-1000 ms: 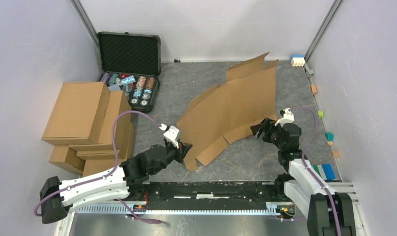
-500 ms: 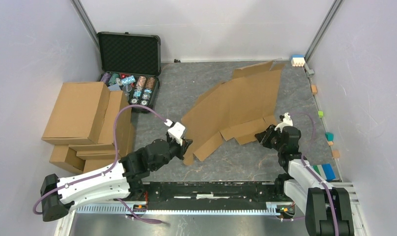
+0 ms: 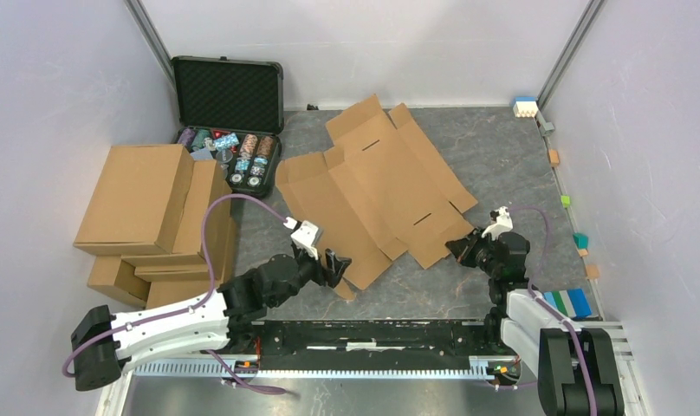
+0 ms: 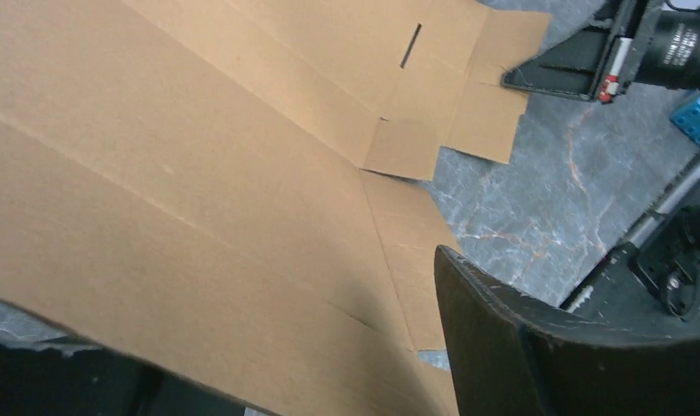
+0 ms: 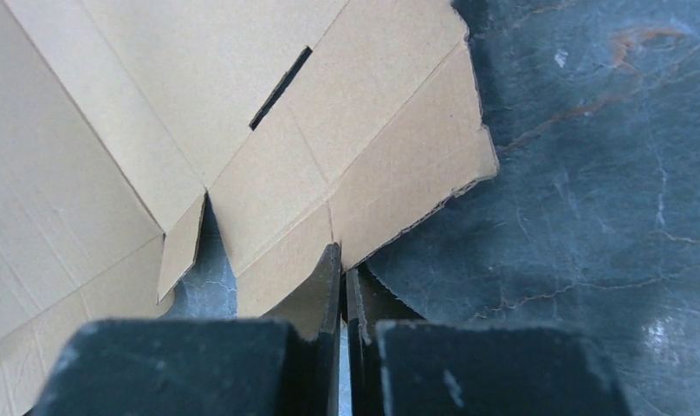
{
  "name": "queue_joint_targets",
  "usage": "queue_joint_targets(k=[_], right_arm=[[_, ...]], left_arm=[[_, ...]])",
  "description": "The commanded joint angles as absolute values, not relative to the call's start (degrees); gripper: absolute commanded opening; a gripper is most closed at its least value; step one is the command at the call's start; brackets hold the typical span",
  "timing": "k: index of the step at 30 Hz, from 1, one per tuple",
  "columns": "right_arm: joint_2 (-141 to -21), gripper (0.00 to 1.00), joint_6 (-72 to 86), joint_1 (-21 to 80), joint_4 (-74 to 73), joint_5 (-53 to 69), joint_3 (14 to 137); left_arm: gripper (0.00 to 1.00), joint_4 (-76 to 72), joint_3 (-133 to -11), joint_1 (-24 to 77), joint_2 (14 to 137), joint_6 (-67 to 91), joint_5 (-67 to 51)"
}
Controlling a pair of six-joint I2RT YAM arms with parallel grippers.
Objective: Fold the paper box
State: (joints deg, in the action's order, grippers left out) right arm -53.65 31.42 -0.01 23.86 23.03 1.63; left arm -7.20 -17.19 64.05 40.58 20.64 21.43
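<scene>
Top external: one paper box (image 3: 372, 186), an unfolded sheet, lies mid-table (image 3: 502, 156) with its near-left side raised. Two grippers. Left gripper (image 3: 336, 264) is at its near-left corner, jaws spread wide. Right gripper (image 3: 456, 247) is clenched, tips at the near-right flap edge. One black case (image 3: 230, 91) sits far left.

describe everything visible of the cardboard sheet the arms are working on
The paper box is a plain brown corrugated die-cut sheet with flaps, creases and two slots, lying unfolded on the grey table with its near-left side raised. The right gripper is shut on its near-right flap edge; the open left gripper is at its near-left edge.
</scene>
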Motion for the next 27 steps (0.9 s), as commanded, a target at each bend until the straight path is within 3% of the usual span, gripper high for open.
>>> queue_joint_targets(k=[1,4,8,14,20,22,27], right_arm=[[-54.68,0.0,29.95,0.35,28.02,25.97,-3.55],[-54.45,0.0,29.59,0.35,28.01,26.65,-4.03],[-53.11,0.0,28.86,0.35,26.62,26.65,-3.98],[-51.38,0.0,27.97,0.35,24.87,25.73,-3.57],[-51.5,0.0,26.41,0.35,22.84,25.2,-2.55],[-51.45,0.0,26.34,0.35,22.9,25.15,-2.5],[-52.18,0.0,26.61,0.35,23.57,25.74,-2.56]], left_arm=[[0.69,-9.77,-18.22,62.71,42.01,26.94,27.59],[0.64,-6.97,-19.31,58.55,43.58,32.17,26.21],[0.83,-5.2,-19.33,48.86,44.3,37.66,14.79],[0.88,-4.72,-19.94,36.43,43.45,38.81,3.97],[0.92,3.94,-23.92,25.1,51.43,45.08,-3.48],[0.99,2.9,-23.24,22.48,53.39,45.64,-6.11],[1.0,-3.5,-20.26,16.29,54.9,45.45,-10.0]])
